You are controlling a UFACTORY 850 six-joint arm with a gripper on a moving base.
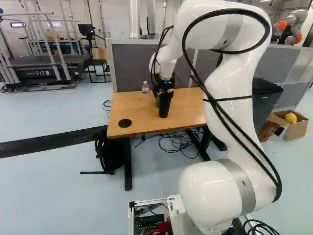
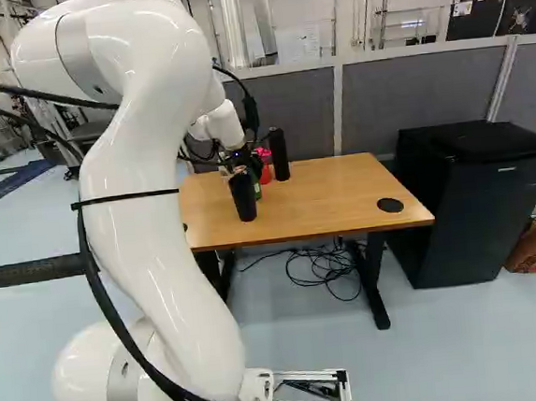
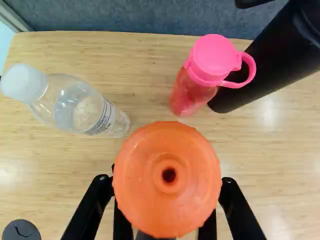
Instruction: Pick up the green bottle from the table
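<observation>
My gripper [image 1: 164, 89] is over the table, low among the bottles. The green bottle [image 1: 157, 101] is largely hidden in both base views; part of its green side shows beside a black bottle in the right base view [image 2: 257, 190]. In the wrist view its broad orange cap [image 3: 167, 150] sits between the two fingers of the gripper [image 3: 167, 202]. One finger stands at each side of the bottle, and the gripper is shut on it. The cap hides its body and the fingertips.
Around it on the wooden table [image 2: 333, 190] stand a clear bottle [image 3: 82, 107], a red bottle with a pink lid [image 3: 192, 85] and a tall black bottle [image 3: 280, 55]. Another black bottle [image 2: 242, 195] stands on the near side. Grey partitions rise behind; another robot [image 1: 292, 25] is farther back.
</observation>
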